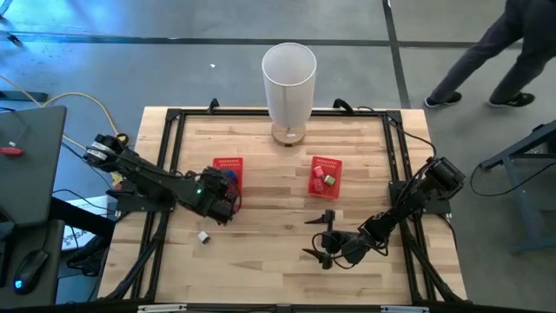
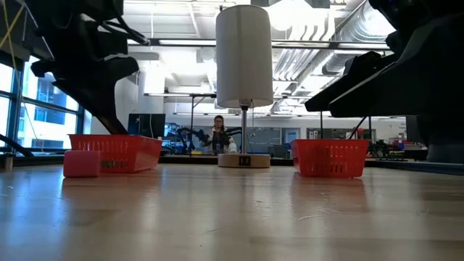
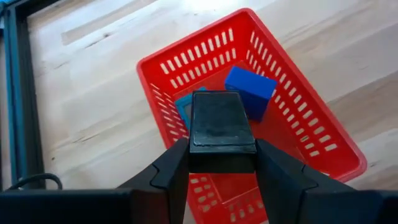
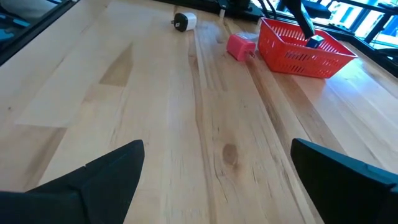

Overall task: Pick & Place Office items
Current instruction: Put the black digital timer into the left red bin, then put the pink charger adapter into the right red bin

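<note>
My left gripper hangs over the left red basket, shut on a black block. A blue block and a teal item lie in that basket. A pink item rests flat on the table beside it, also seen in the low view. Nearer the front, a small white and black item lies on the wood. The right red basket holds red and green items. My right gripper stands open low over bare wood at the front right. My left gripper pinches the black block by its two long sides, near the end closest to the wrist, between its two fingers. The fingers slant down from the table's left and lie along the block. The block is lifted clear, above the basket's inside.
A tall white cylinder on a wooden foot stands at the far middle. A black frame runs around the tabletop. Bare wood lies between the baskets and along the front. A person walks beyond the far right corner.
</note>
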### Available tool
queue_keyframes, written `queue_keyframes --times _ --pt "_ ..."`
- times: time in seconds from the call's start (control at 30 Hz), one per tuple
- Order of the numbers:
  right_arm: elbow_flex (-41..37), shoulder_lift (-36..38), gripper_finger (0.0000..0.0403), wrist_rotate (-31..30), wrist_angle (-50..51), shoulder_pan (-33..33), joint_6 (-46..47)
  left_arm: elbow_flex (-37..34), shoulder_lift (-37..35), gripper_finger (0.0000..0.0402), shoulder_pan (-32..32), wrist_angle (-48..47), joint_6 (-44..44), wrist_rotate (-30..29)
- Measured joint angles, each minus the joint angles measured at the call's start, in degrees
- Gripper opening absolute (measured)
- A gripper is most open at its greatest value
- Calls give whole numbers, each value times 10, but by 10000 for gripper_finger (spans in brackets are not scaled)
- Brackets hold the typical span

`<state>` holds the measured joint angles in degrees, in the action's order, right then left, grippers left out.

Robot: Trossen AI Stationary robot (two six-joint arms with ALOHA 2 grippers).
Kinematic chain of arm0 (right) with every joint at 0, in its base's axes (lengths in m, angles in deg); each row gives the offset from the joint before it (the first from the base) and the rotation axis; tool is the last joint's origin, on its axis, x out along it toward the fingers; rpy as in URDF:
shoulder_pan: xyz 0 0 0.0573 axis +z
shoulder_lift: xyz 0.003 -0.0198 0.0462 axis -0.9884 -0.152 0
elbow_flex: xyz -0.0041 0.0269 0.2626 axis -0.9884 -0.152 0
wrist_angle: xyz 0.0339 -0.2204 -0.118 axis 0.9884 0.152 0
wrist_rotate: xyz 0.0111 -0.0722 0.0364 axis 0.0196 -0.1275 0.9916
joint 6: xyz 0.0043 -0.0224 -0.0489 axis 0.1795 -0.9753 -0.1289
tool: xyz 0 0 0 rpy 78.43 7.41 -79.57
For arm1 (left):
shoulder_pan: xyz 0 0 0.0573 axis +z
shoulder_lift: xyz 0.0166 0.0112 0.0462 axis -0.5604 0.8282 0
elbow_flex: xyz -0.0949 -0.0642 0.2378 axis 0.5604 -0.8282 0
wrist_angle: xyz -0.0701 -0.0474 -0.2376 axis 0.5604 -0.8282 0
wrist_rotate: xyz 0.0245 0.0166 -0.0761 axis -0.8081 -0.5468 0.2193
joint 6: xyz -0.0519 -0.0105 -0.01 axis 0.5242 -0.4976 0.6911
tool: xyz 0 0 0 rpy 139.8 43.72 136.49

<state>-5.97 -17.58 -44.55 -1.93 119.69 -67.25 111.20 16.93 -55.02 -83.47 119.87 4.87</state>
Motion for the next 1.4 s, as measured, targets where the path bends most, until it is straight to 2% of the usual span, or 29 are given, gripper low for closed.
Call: queue_keyframes --times 0.2,0.43,0.6,0.77,1.2,1.4 --pt "0 0 394 0 0 0 0 0 10 141 28 2 -23 5" --pt "0 0 394 0 0 0 7 0 58 141 58 38 -76 7" --pt "0 0 394 0 1 0 8 0 71 161 66 46 -85 6" --pt "0 0 394 0 4 0 8 0 72 181 66 48 -85 6" --pt "0 0 394 0 5 0 8 0 71 185 66 48 -102 6" --pt "0 0 394 0 5 0 8 11 38 186 65 48 -123 34"
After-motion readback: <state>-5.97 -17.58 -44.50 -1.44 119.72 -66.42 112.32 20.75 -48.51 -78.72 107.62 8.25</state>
